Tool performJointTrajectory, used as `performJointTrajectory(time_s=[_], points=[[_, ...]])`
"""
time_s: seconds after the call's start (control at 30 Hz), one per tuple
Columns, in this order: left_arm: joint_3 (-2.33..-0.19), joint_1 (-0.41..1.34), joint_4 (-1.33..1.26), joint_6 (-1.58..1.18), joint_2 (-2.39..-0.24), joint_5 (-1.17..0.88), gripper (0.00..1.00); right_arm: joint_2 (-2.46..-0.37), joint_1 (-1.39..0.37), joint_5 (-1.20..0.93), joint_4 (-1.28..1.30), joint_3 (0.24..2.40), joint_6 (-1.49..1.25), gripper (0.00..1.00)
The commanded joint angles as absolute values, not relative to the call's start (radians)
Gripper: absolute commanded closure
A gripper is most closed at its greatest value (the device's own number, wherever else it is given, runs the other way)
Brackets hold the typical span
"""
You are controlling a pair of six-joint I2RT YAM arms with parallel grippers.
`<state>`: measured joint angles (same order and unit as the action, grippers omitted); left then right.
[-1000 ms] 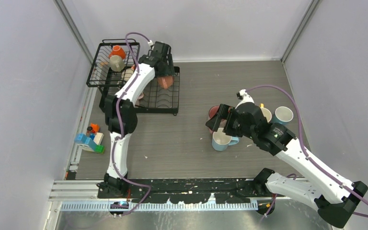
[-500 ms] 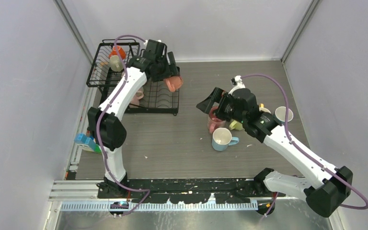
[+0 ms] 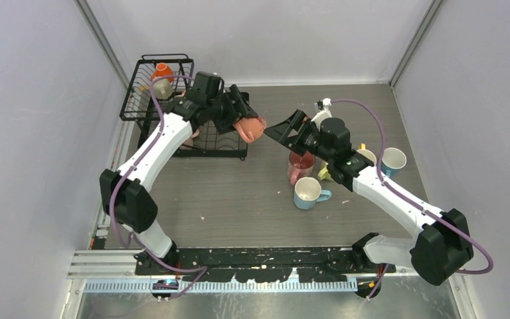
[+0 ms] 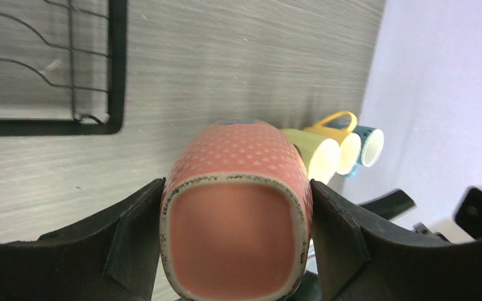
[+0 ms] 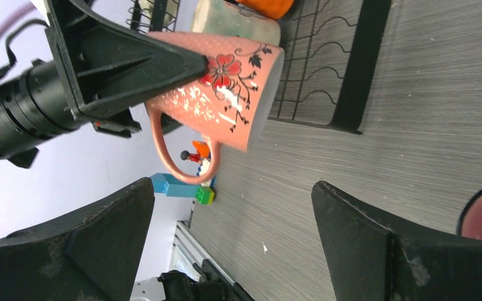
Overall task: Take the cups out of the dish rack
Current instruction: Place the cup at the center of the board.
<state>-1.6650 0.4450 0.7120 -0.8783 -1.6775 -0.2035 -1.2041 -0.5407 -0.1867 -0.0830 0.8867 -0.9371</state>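
A salmon mug (image 3: 255, 129) with a red flower print hangs on its side above the grey wood-grain tabletop (image 3: 239, 206), clamped across its body by the black fingers of the left gripper (image 3: 242, 121). It is in the air just past the right edge of the black wire dish rack (image 3: 229, 151). The left wrist view looks straight at the mug's bottom, with a finger (image 4: 132, 241) pressed to either side.

Facing it, the right gripper (image 3: 280, 125) stands with its jaws wide apart and nothing between them — near the mug but not touching it.

An orange cup (image 3: 163, 70) and a beige cup (image 3: 161, 86) sit in the rack's deeper basket section at the table's far left corner. To the right, five cups stand grouped on the table: a dark pink cup (image 3: 301, 165) under the right arm, a light blue cup (image 3: 307, 193) nearest the camera, a yellow cup (image 3: 325, 174), a cream cup (image 3: 369, 156) and a blue cup (image 3: 393, 159).

White flecks dot the tabletop. Plain pale walls (image 3: 305, 40) close in the table on three sides, and a metal rail (image 3: 106, 266) runs along the near edge by the arm bases. In the right wrist view, coloured toy blocks (image 5: 182, 187) lie at the table's left edge.
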Motion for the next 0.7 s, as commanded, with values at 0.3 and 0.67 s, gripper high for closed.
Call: performJointTrajectory(time_s=[0.3, 0.67], points=[[-1.449, 0.526, 0.351, -1.172, -1.466, -0.363, 1.00, -1.186, -0.534, -0.215, -0.341, 0.822, -1.026, 0.01], [-1.383, 0.548, 0.245, -1.275, -1.450, -0.399, 1.00, -1.158, -0.534, -0.243, -0.565, 0.715, -1.128, 0.28]])
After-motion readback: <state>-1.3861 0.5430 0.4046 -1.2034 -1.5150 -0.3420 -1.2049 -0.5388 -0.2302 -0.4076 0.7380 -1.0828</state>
